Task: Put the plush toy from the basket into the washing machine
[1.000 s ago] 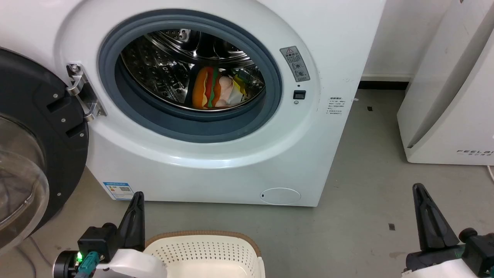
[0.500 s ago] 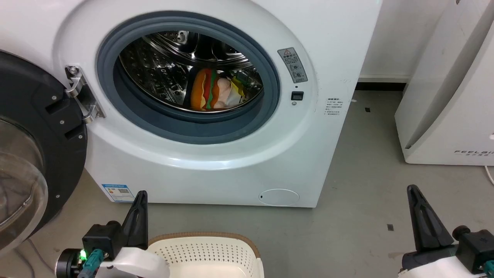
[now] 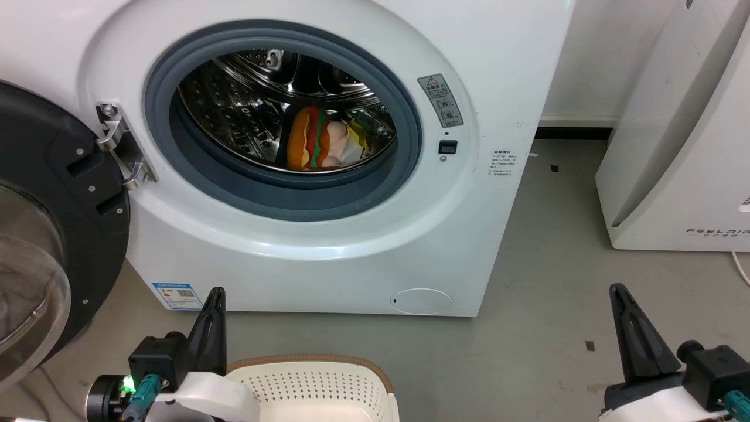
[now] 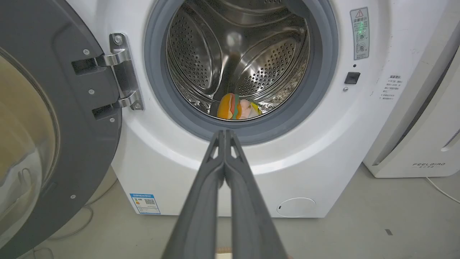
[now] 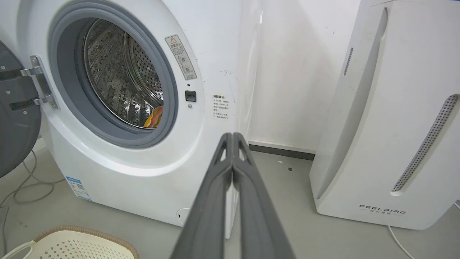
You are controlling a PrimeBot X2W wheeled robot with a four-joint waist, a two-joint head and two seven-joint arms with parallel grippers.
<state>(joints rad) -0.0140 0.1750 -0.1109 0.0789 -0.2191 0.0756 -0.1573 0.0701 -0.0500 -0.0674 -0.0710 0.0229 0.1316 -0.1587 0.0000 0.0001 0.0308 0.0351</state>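
Observation:
The hamburger plush toy (image 3: pixel 319 140) lies inside the steel drum of the white washing machine (image 3: pixel 328 252), low and right of centre; the plush toy (image 4: pixel 237 108) also sits at the drum bottom in the left wrist view, and a sliver of the plush toy (image 5: pixel 153 118) peeks past the gasket in the right wrist view. The dark glass door (image 3: pixel 53 234) hangs wide at the left. Just in front of me stands the cream basket (image 3: pixel 319 384). My left gripper (image 3: pixel 215 293) is shut at lower left, beside the basket. At lower right my right gripper (image 3: pixel 616 289) is shut over the floor.
A white FEELBIRD appliance (image 3: pixel 679 152) stands right of the washer against the wall. Grey floor (image 3: pixel 556 293) lies between them. A white cable (image 3: pixel 739 266) trails from the appliance, and cables (image 5: pixel 21 187) lie on the floor under the door.
The whole head view has shifted slightly left and down, so the camera moved. Both grippers stay shut in the same low places; the plush toy has not moved in the drum.

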